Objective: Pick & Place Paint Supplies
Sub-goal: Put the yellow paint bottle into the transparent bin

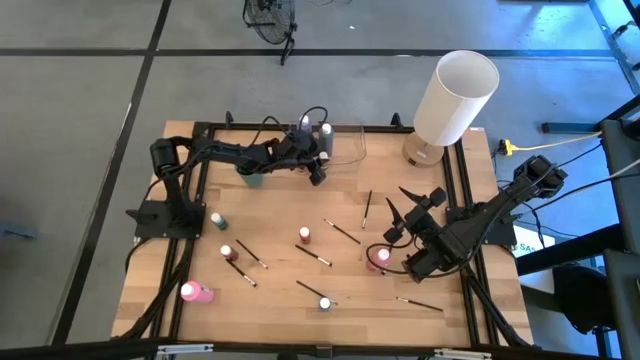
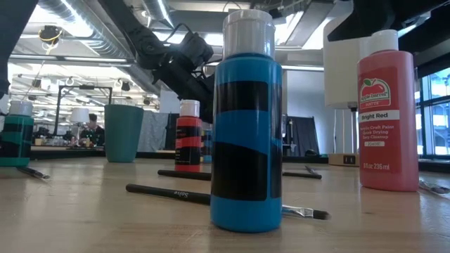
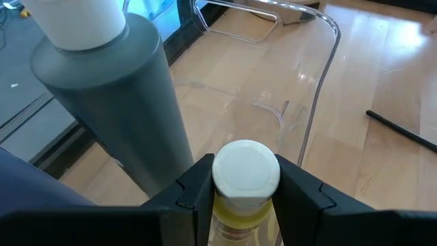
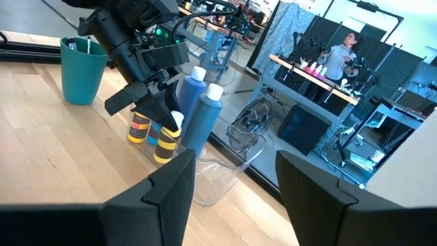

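Note:
My left gripper (image 1: 318, 172) is shut on a yellow paint bottle (image 4: 166, 142) with a white cap, at the clear container (image 1: 345, 150) by the table's far edge. Beside it in the container stand two blue bottles (image 4: 198, 109) and an orange one (image 4: 138, 128); the left wrist view shows a grey bottle (image 3: 102, 96) right next to it. My right gripper (image 1: 400, 203) hangs open above the table's right part, holding nothing. Several bottles stand on the wood: green (image 1: 218, 220), small red (image 1: 305, 236), pink (image 1: 195, 292), blue (image 1: 324, 303). Thin dark brushes (image 1: 345, 232) lie flat between them. My left gripper pinches the yellow bottle at its top, one finger (image 3: 194, 188) on each side of the white cap (image 3: 246, 171). The fingers slant down at it from the table's left. The bottle is upright inside the container's walls; whether its base rests on the floor I cannot tell.
A teal cup (image 1: 250, 178) stands just left of the container. A tall white cylinder (image 1: 455, 95) stands at the far right corner. A large bright red bottle (image 1: 378, 257) stands close under my right arm. Black frame rails run along the table's edges.

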Robot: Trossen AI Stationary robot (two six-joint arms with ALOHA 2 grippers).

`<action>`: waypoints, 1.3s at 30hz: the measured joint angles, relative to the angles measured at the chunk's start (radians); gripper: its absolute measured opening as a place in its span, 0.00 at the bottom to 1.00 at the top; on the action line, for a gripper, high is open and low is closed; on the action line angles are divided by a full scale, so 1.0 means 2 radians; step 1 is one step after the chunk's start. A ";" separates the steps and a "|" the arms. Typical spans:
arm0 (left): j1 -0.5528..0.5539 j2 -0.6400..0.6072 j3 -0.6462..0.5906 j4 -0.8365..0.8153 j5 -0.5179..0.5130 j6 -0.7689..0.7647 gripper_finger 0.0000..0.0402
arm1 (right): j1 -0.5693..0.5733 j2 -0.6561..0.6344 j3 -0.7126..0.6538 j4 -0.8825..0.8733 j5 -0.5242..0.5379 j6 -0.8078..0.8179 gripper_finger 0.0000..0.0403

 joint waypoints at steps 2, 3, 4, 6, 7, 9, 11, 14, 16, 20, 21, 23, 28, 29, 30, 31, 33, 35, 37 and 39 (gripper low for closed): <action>0.001 0.000 0.000 -0.001 0.000 0.000 0.28 | 0.000 0.000 0.000 0.001 0.000 0.000 0.51; 0.002 0.000 0.000 -0.002 0.001 0.000 0.28 | 0.000 0.000 0.000 0.001 0.000 0.000 0.51; 0.002 0.000 0.000 -0.002 0.002 0.000 0.28 | 0.000 0.000 0.000 0.001 0.000 0.000 0.51; 0.002 0.000 0.000 -0.002 0.002 0.000 0.28 | 0.000 0.000 0.000 0.001 0.000 0.000 0.51; 0.002 0.000 0.000 -0.002 0.002 0.000 0.28 | 0.000 0.000 0.000 0.001 0.000 0.000 0.51; 0.002 0.000 0.000 -0.002 0.001 0.000 0.28 | 0.000 0.000 0.000 0.002 0.000 0.000 0.51; 0.002 0.000 0.000 -0.003 0.001 0.000 0.28 | 0.000 0.000 0.000 0.002 0.000 0.000 0.51; 0.002 0.000 0.000 -0.003 -0.001 0.000 0.28 | 0.000 0.000 0.000 0.003 0.000 0.000 0.51; 0.002 0.000 0.000 -0.003 -0.003 0.000 0.28 | 0.000 0.000 0.000 0.003 0.000 0.000 0.51; 0.002 0.000 0.000 -0.003 -0.003 0.000 0.28 | 0.000 0.000 0.000 0.003 0.000 0.000 0.51; 0.002 0.000 0.000 -0.003 -0.002 0.002 0.28 | 0.000 0.000 0.000 0.003 0.000 0.000 0.51; 0.002 0.000 0.000 -0.006 0.000 0.010 0.28 | 0.000 0.000 0.000 0.003 0.000 0.000 0.51; 0.002 0.000 0.000 -0.008 0.005 0.013 0.28 | 0.000 0.000 0.000 0.003 0.000 0.000 0.51; 0.002 0.000 0.000 -0.008 0.010 0.014 0.28 | 0.000 0.000 0.000 0.003 0.000 0.000 0.51; 0.003 0.000 0.000 -0.008 0.015 0.013 0.28 | 0.000 0.000 0.000 0.003 0.000 0.000 0.51; 0.003 0.000 0.000 -0.008 0.018 0.013 0.28 | 0.000 0.000 0.000 0.003 0.000 0.000 0.51; 0.002 0.000 0.000 -0.009 0.024 0.013 0.28 | 0.000 0.000 0.000 0.003 0.000 -0.002 0.51; 0.002 -0.001 0.000 -0.011 0.028 0.013 0.28 | 0.000 0.000 0.000 0.003 0.000 -0.002 0.51; 0.002 -0.001 0.000 -0.016 0.028 0.011 0.28 | 0.000 0.000 0.000 0.003 0.000 -0.002 0.51; 0.003 -0.001 0.000 -0.018 0.028 0.010 0.28 | 0.000 0.000 0.000 0.003 0.000 -0.002 0.51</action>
